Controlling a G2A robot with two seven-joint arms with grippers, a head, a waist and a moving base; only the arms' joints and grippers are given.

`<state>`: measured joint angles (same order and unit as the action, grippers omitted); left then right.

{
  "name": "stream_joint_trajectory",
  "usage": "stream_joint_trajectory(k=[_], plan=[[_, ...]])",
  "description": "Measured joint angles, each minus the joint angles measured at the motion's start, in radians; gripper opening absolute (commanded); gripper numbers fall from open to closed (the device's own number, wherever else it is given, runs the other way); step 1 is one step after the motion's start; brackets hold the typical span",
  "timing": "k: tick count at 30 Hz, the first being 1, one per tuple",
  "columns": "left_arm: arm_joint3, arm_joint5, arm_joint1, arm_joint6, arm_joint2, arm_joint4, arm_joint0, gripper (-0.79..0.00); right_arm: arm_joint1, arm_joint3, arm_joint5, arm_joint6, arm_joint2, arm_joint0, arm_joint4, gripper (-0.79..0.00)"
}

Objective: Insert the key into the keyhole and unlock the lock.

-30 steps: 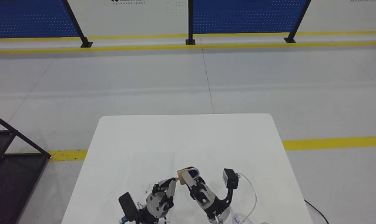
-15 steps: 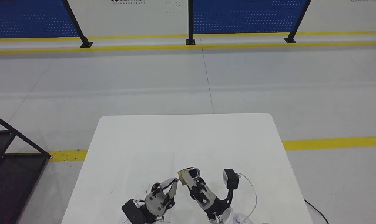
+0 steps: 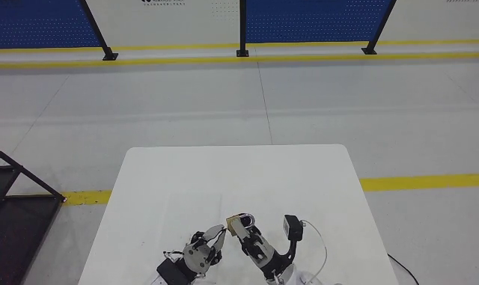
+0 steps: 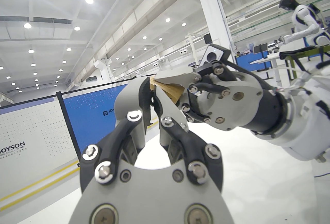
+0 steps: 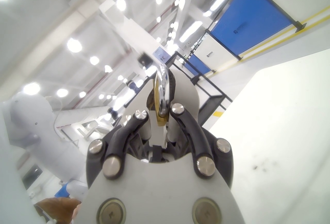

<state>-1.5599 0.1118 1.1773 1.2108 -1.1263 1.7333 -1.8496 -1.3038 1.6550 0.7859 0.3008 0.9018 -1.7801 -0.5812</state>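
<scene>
While the right pincer [image 5: 165, 90] grips the lock [image 5: 161, 80], the left pincer [image 4: 152, 90] is shut beside it. Misalignment could jam the key.

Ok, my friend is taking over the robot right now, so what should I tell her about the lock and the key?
Right gripper: jaws shut on the lock, held up off the table.
Left gripper: jaws shut, with the tips right at the lock's brass body. The key is too hidden to make out.
Done: the lock is picked up and the two grippers are together.
Left: check that the key is in the keyhole, which the pictures don't show. Then turn it to unlock.
</scene>
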Motion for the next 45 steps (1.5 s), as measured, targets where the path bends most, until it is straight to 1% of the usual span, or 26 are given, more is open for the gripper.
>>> stream_joint_trajectory(k=[6, 15, 20, 21, 22, 23, 27, 30, 33, 36, 37, 39, 40, 42, 44, 45], plan=[[-0.005, 0.011, -0.007, 0.017, 0.001, 0.022, 0.001, -0.785, 0.001, 0.001, -0.001, 0.001, -0.001, 0.000, 0.000, -0.785], [-0.008, -0.019, -0.016, 0.026, -0.004, 0.072, 0.005, -0.785, 0.002, 0.000, -0.001, 0.005, -0.002, 0.000, 0.000, -0.785], [-0.016, -0.015, -0.020, 0.029, -0.006, 0.059, 0.006, -0.785, 0.002, 0.000, 0.000, 0.006, -0.002, 0.001, 0.000, -0.785], [-0.017, -0.012, -0.020, 0.030, -0.005, 0.050, 0.005, -0.551, 0.003, 0.000, 0.000, 0.006, -0.003, 0.001, 0.000, -0.785], [-0.019, -0.009, -0.020, 0.031, -0.004, 0.037, 0.004, -0.299, 0.003, 0.000, 0.000, 0.006, -0.003, 0.001, 0.000, -0.785], [-0.021, -0.004, -0.020, 0.032, -0.003, 0.025, 0.002, 0.000, 0.003, 0.000, 0.000, 0.007, -0.003, 0.001, 0.000, -0.785], [-0.026, 0.017, -0.020, 0.041, 0.005, -0.018, 0.000, 0.000, 0.003, 0.001, 0.000, 0.020, 0.002, 0.000, -0.001, -0.785], [-0.030, 0.059, -0.020, 0.056, 0.012, -0.073, -0.006, 0.000, 0.005, 0.002, 0.008, 0.034, 0.013, -0.004, 0.001, -0.785], [-0.039, 0.123, -0.021, 0.074, 0.013, -0.153, -0.023, 0.000, 0.007, 0.002, 0.011, 0.046, 0.027, -0.008, 0.003, -0.785], [-0.059, 0.243, -0.026, 0.101, 0.013, -0.264, -0.056, 0.000, 0.009, -0.001, 0.006, 0.043, 0.039, -0.007, 0.018, -0.785], [-0.069, 0.301, -0.029, 0.107, 0.007, -0.307, -0.072, 0.000, 0.010, -0.005, -0.003, 0.036, 0.043, -0.004, 0.028, -0.785], [-0.089, 0.381, -0.037, 0.102, -0.004, -0.364, -0.102, 0.000, 0.010, -0.013, -0.019, 0.020, 0.046, 0.003, 0.043, -0.785], [-0.115, 0.424, -0.042, 0.079, -0.009, -0.405, -0.126, 0.000, 0.010, -0.019, -0.035, 0.003, 0.046, 0.009, 0.051, -0.785], [-0.157, 0.472, -0.054, 0.030, -0.026, -0.464, -0.163, 0.000, 0.010, -0.027, -0.069, -0.030, 0.042, 0.022, 0.060, -0.785], [-0.199, 0.523, -0.070, -0.025, -0.056, -0.534, -0.208, 0.000, 0.007, -0.041, -0.124, -0.083, 0.028, 0.041, 0.068, -0.785], [-0.218, 0.538, -0.079, -0.040, -0.084, -0.572, -0.230, 0.000, 0.004, -0.053, -0.170, -0.116, 0.017, 0.057, 0.064, -0.785]])
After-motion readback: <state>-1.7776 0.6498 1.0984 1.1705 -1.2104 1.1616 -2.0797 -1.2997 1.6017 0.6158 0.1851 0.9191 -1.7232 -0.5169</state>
